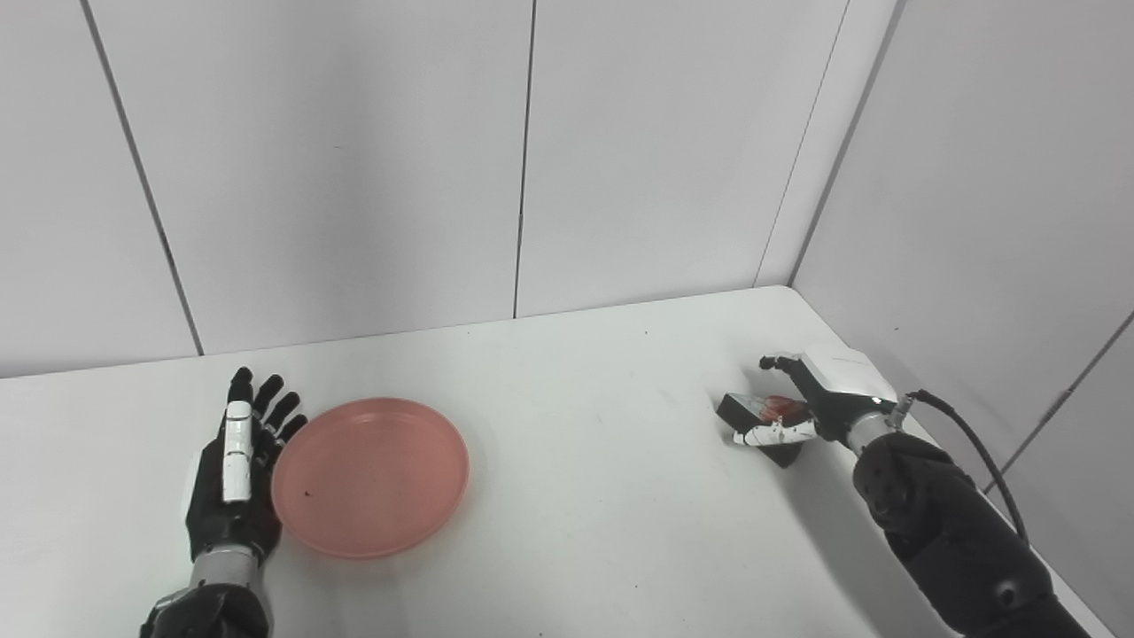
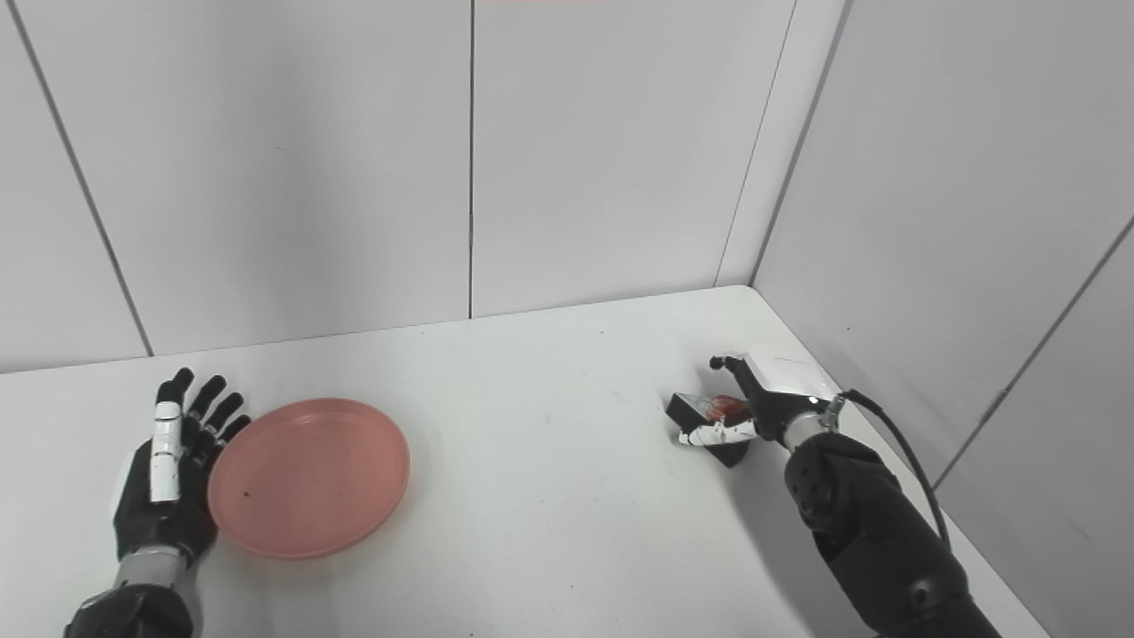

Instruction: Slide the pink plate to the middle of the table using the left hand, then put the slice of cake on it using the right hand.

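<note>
Pink plate point(image 1: 370, 477) lies flat on our white table point(image 1: 576, 496), and we take it as our landmark: it sits toward the left part of the tabletop, empty apart from a tiny dark speck on its surface. Our left hand point(image 1: 235, 470) rests just to the left of the plate, palm side turned toward its rim, fingers point(image 1: 266, 403) stretched out and spread, holding nothing; the edge of the hand looks to be against the rim, though we cannot be sure they touch. Well to the right of the plate, near the table's right edge and the corner where the wall panels meet, is the slice of cake point(image 1: 769, 413), dark with a red top. Our right hand point(image 1: 802, 409) is closing around it, thumb point(image 1: 775, 433) on the near side and a finger over the far side. We cannot tell whether the cake is resting on the table or lifted just clear.
</note>
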Controlling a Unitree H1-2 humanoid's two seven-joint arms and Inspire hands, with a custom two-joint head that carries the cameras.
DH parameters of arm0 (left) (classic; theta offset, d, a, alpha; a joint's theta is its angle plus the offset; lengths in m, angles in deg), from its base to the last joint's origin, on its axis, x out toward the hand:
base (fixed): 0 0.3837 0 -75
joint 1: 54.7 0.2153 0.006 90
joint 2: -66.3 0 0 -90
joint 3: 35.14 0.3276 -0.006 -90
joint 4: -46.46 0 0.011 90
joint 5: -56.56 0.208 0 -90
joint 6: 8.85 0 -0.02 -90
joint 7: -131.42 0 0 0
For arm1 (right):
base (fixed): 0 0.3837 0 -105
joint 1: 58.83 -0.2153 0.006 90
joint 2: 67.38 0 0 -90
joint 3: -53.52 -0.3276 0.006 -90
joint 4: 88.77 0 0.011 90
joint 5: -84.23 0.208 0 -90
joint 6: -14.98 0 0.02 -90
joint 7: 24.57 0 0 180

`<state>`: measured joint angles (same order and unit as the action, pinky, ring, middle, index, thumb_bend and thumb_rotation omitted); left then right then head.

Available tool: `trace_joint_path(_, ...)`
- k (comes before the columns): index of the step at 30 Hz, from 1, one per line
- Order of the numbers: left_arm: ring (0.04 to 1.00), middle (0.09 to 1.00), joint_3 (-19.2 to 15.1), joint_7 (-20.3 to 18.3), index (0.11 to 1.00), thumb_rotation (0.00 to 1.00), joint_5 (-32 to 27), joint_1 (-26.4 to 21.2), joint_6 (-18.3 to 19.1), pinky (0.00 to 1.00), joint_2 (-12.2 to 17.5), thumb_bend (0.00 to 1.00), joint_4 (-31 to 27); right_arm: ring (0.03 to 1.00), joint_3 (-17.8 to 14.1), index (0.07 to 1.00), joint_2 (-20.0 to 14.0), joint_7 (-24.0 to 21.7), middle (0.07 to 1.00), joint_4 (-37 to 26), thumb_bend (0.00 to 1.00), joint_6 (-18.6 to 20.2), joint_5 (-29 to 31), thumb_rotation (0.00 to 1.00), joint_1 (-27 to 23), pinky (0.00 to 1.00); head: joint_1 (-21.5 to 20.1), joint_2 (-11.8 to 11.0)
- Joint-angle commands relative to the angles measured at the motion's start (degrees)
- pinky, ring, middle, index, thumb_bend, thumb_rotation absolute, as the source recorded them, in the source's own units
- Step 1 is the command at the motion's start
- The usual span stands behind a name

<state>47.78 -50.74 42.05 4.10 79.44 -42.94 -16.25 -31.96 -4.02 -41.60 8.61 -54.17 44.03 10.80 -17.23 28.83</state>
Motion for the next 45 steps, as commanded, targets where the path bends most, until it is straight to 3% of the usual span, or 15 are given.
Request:
trace_joint_path(1,0.899,0.940,0.2,1.0,1.000,0.86,0.7,1.6,2.5,0.86,-0.1,0.65,1.7,0.853,-0.9,0.801,-2.3,1.0,0.856,-0.5,1.00,0.2,0.0,0.51,-1.0,0.75,0.1,0.0)
trace_joint_path(6,0.891,0.933,-0.3,1.3,1.000,0.85,0.5,1.7,3.3,0.86,-0.6,0.64,0.9,0.854,-0.4,0.800,-2.1,1.4,0.857,0.8,1.00,0.2,-0.5,0.50,-1.4,0.75,0.0,0.2)
trace_joint_path(14,0.902,0.942,-0.2,1.0,1.000,0.87,0.8,1.5,2.8,0.87,-0.4,0.64,1.9,0.824,0.0,0.792,-1.3,1.7,0.847,0.8,1.00,3.5,-1.8,0.41,-1.8,0.72,0.2,0.3)
trace_joint_path(24,0.901,0.945,-0.1,1.1,1.000,0.87,0.9,1.5,2.5,0.87,-0.5,0.63,2.1,0.797,-0.4,0.785,-0.7,1.4,0.833,-1.1,1.00,5.8,-2.7,0.39,-0.4,0.68,0.3,0.4)
trace_joint_path(33,0.904,0.944,-0.1,1.4,1.000,0.86,0.8,2.0,3.6,0.87,-0.8,0.62,0.4,0.732,-2.6,0.745,1.1,8.0,0.789,-0.1,1.00,1.8,0.5,0.31,0.5,0.61,0.5,0.5)
trace_joint_path(36,0.900,0.940,-0.2,1.6,1.000,0.86,0.8,1.9,3.9,0.87,-0.8,0.63,0.6,0.650,-3.1,0.707,1.8,12.1,0.716,0.7,1.00,-1.5,1.4,0.28,1.0,0.55,0.5,0.7)
trace_joint_path(44,0.886,0.932,0.0,1.8,1.000,0.86,1.0,2.0,3.8,0.86,-0.7,0.62,0.5,0.529,-4.1,0.591,2.5,15.2,0.583,2.1,0.86,-5.1,4.9,0.05,1.3,0.47,0.5,0.8)
trace_joint_path(45,0.888,0.934,0.0,1.7,1.000,0.86,1.0,2.0,3.8,0.86,-0.7,0.62,0.5,0.503,-4.2,0.552,2.5,15.5,0.528,2.3,0.70,-5.5,5.2,0.02,1.4,0.44,0.5,0.8)
